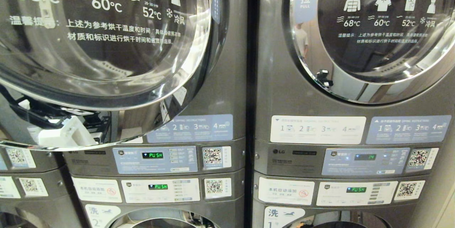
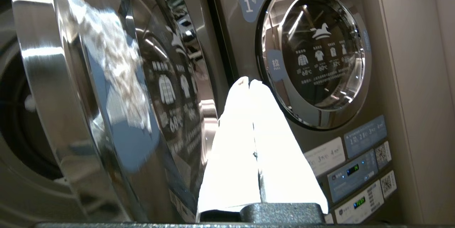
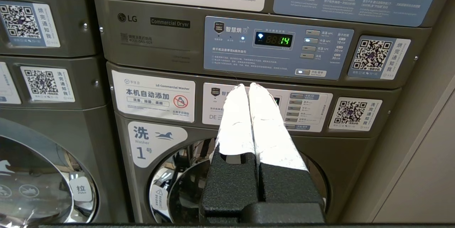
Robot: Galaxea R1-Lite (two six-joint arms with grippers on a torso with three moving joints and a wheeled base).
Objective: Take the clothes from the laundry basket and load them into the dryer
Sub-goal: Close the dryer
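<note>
Your left end effector [image 2: 250, 83] is closed and empty beside the dryer's [image 2: 21, 121] open door [image 2: 117, 89]; right end effector [image 3: 245, 86] closed too.

Dryer [image 1: 220, 89] door top cut off; tape patch blurred

Two stacked machines side by side: dryer [image 1: 220, 89] left with door [image 1: 106, 43] swung open, dryer marked "1" [image 1: 355, 93] right. Washers below both.

Glossy chrome dryer door [image 1: 106, 93], matt grey cabinet [image 1: 227, 89]
</note>
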